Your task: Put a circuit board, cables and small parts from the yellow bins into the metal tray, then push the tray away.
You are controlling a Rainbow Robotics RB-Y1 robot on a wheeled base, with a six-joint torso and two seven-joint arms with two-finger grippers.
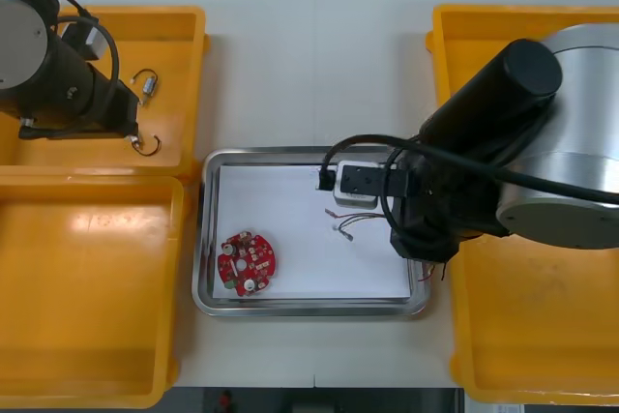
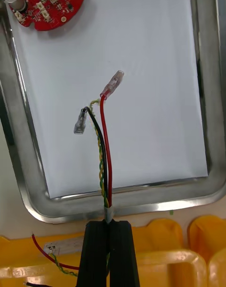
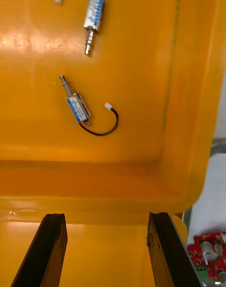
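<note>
The metal tray point(image 1: 206, 239) holds a red circuit board point(image 1: 248, 261). The right gripper point(image 2: 109, 224) pinches a red and yellow cable point(image 2: 107, 150) over it. The left gripper point(image 3: 106, 215) hangs wide open over small metal parts point(image 3: 77, 109) in a yellow bin point(image 3: 141, 56)

The front camera sits above both arms and looks steeply down on the worktop point(image 1: 309, 26), far enough off to take in the metal tray point(image 1: 206, 239) and the yellow bins point(image 1: 189, 16) at each side. The right wrist camera rides close behind the right claw point(image 2: 109, 225) and faces along its fingers over the tray's white inside. The left wrist camera looks past the left claw point(image 3: 106, 216) into a yellow bin holding small metal parts point(image 3: 77, 109). All three views share the round red circuit board point(image 1: 248, 261) in the tray.
</note>
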